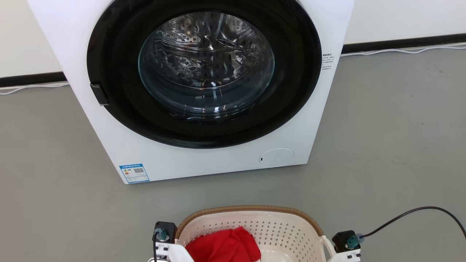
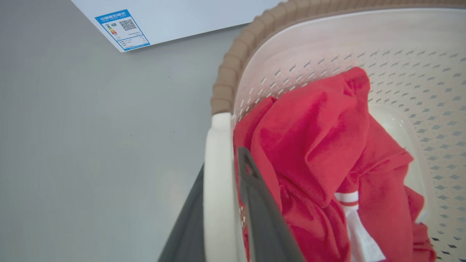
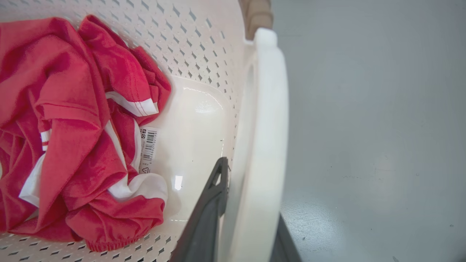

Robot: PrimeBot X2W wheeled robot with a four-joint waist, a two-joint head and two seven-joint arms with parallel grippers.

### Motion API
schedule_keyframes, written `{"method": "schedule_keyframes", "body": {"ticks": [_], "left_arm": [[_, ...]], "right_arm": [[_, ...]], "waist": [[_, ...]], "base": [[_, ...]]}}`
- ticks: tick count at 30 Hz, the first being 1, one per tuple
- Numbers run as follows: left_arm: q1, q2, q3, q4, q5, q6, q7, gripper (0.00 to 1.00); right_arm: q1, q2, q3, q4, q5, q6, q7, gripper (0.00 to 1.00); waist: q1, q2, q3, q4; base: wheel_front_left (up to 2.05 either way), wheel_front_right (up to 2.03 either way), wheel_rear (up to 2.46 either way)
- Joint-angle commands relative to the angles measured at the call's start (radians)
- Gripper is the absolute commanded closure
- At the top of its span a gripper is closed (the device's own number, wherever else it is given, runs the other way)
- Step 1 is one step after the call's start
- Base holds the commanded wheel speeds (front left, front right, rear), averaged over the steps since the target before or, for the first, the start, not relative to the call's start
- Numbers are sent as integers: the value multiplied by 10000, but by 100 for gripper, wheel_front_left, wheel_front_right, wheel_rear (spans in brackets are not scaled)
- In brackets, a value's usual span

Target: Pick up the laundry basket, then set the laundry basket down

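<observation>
So, the small cream plastic laundry basket [image 1: 251,210], perforated walls and brown woven-look rim, is seen at the bottom middle of the head view. It's over the grey floor [image 1: 382,145] in front of the washing machine, with a strip of bare floor between the two. Whether it's resting on the floor or lifted a bit can't be told.

Its white left loop handle [image 2: 217,174] is pinched between the two dark fingers of the left gripper [image 2: 222,162], one finger inside the basket and one outside, both closed right up against the plastic. Same deal on the other side: the right gripper [image 3: 251,189] is clamped on the white right loop handle [image 3: 264,109], with one finger on each side of it.

A crumpled red garment with white trim [image 3: 65,109] is piled in the left half of the basket. The glossy base toward the right handle is bare apart from a barcode sticker [image 3: 148,145].

Beyond it, the big white front-loading washing machine [image 1: 218,160] is faced toward the robot, and its round black-rimmed glass door [image 1: 205,69] is shut. A blue energy label [image 1: 134,173] is stuck at the front's lower left corner and a round white flap [image 1: 276,157] is set at the lower right. A thin black cable [image 1: 418,210] is looped over the floor from the right wrist.
</observation>
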Motion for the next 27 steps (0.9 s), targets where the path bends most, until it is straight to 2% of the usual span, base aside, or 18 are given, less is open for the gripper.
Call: {"method": "schedule_keyframes", "body": {"ticks": [1, 27], "left_arm": [[-293, -124, 39, -255, -52, -28, -211, 100], [-413, -124, -801, -275, -915, 64, -377, 100]], "right_arm": [[-127, 283, 339, -214, -26, 167, -42, 100], [-319, 283, 686, 40, 408, 167, -154, 100]], "waist": [[0, 0, -15, 24], [0, 0, -195, 169]], "base": [[0, 0, 0], [0, 0, 0]]}}
